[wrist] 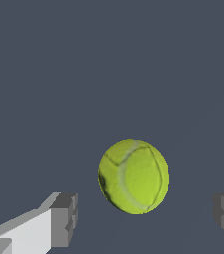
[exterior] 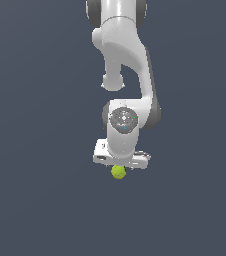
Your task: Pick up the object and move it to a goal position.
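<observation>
The object, a yellow-green tennis ball (exterior: 118, 172) with pale curved seams, shows just under the white hand of the arm in the exterior view. In the wrist view the ball (wrist: 134, 176) lies between the two grey fingertips (wrist: 64, 218), with clear gaps on both sides. My gripper (wrist: 146, 216) is open above the ball and touches it on neither side. In the exterior view the hand hides the fingers themselves.
A plain dark grey-blue surface (exterior: 45, 200) fills both views. The white arm (exterior: 127, 75) reaches down from the top of the exterior view. No other objects or goal marker show.
</observation>
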Controlling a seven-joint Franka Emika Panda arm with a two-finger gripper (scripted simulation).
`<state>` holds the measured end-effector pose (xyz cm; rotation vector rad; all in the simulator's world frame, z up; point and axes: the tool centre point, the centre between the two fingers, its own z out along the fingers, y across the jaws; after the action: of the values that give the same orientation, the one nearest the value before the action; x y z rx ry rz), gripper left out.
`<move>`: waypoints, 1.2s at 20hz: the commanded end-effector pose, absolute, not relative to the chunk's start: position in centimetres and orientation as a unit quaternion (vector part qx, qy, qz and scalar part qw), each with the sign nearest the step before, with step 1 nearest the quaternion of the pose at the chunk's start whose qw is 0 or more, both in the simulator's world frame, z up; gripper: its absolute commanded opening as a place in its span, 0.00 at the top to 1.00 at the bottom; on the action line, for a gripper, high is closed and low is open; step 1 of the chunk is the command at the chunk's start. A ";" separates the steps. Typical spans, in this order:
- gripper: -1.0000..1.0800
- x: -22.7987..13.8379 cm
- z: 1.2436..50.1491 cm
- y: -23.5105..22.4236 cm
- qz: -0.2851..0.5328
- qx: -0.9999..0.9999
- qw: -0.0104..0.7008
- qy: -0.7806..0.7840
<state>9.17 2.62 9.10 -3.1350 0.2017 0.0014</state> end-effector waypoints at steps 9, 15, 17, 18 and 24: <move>0.04 9.1 4.9 2.6 0.000 -0.998 0.000 0.065; 0.04 9.2 4.1 2.6 0.000 -0.998 0.000 0.065; 1.00 9.3 4.1 2.6 0.000 -0.998 0.000 0.065; 1.00 9.3 4.1 2.6 0.000 -0.998 0.000 0.065; 1.00 9.3 4.1 2.6 0.000 -0.998 0.000 0.065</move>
<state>9.21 2.61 4.06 -3.1351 0.2043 0.0023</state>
